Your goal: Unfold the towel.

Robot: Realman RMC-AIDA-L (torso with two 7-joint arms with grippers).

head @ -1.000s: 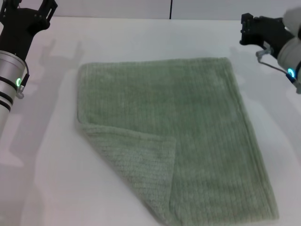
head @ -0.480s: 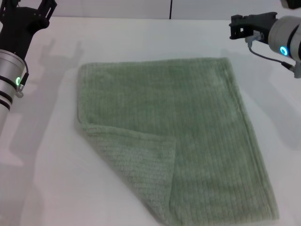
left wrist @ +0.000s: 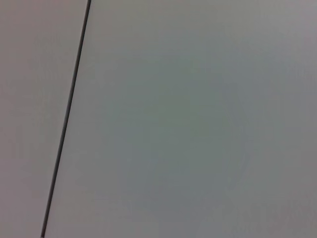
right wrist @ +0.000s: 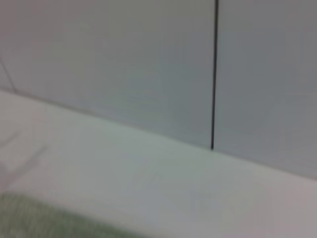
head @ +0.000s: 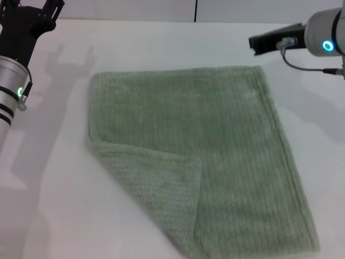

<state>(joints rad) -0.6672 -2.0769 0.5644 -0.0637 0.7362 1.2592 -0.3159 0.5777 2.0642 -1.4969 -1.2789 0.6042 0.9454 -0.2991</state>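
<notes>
Across the middle and lower right of the head view, the towel is seen lying flat on the white surface, a sage-green ribbed cloth with hemmed edges. Its lower-left corner is folded over onto the cloth, forming a paler triangular flap at the lower centre of the frame. A strip of the towel is also caught in the lower left of the right wrist view.

The surface is bare white all round the cloth and is bounded at the top of the frame by a pale wall crossed by a thin dark vertical seam. The same wall and seam are shown in both wrist views.

The right claw is held in the upper right of the frame, just above the towel's far right corner and clear of it; nothing is gripped, and how far it is open cannot be told. The left claw is raised in the upper left corner, well apart from the towel; its fingers are cut off by the frame edge, so its opening cannot be told.
</notes>
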